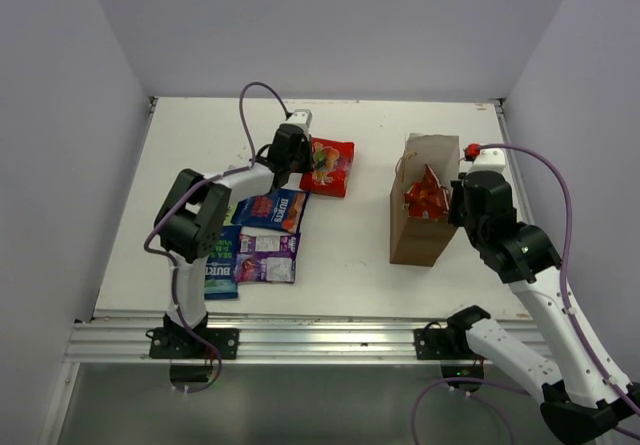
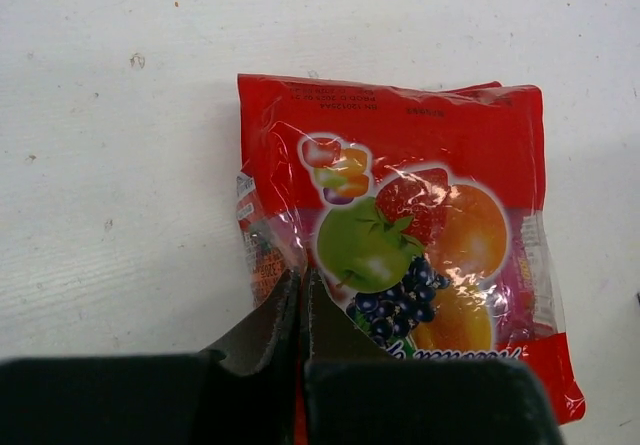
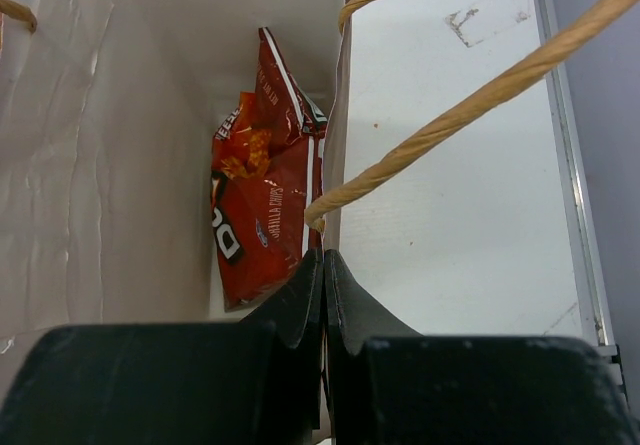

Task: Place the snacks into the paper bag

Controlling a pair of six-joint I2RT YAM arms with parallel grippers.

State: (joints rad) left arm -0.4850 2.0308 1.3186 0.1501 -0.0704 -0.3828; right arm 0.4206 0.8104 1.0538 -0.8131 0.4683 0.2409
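Left of the paper bag [image 1: 415,237], left gripper [image 2: 302,290] pinching a red fruit-print packet [image 2: 430,165] by its edge, right gripper [image 3: 322,275] clamped on the bag's wall, Doritos bag [image 3: 262,200] inside.

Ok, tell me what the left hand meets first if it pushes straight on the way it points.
The red fruit-print packet: the left hand is shut on its near edge, so it would likely press that packet against the table.

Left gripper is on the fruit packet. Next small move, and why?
Probably lift the left gripper slightly: its jaws are shut on the edge of the red fruit-print packet, which lies flat on the table, and the right gripper holds the paper bag.
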